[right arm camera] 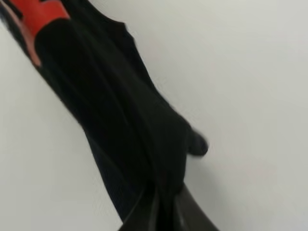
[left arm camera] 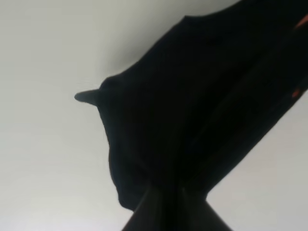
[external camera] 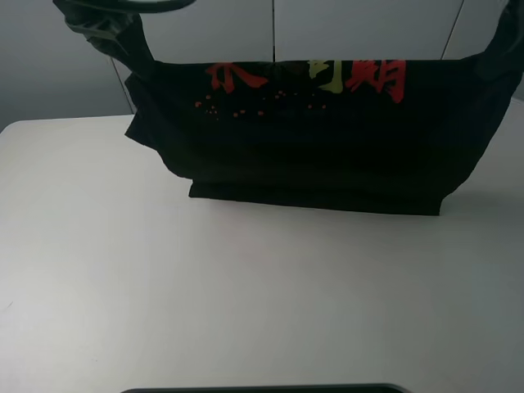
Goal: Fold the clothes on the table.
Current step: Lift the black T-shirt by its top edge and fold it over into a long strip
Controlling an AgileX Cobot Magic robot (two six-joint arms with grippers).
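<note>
A black T-shirt [external camera: 327, 139] with red and green print hangs stretched between my two grippers above the far part of the white table [external camera: 205, 295]; its lower edge touches or nearly touches the table. My left gripper [external camera: 135, 49] is shut on the shirt's left top corner; in the left wrist view the cloth [left arm camera: 192, 110] bunches between the fingers [left arm camera: 149, 211]. My right gripper [external camera: 512, 37] is shut on the right top corner; in the right wrist view the cloth [right arm camera: 120, 120] runs into the fingers [right arm camera: 192, 216].
A grey wall [external camera: 65, 65] with panel seams stands behind the table. A dark edge [external camera: 262, 388] shows at the bottom of the exterior view.
</note>
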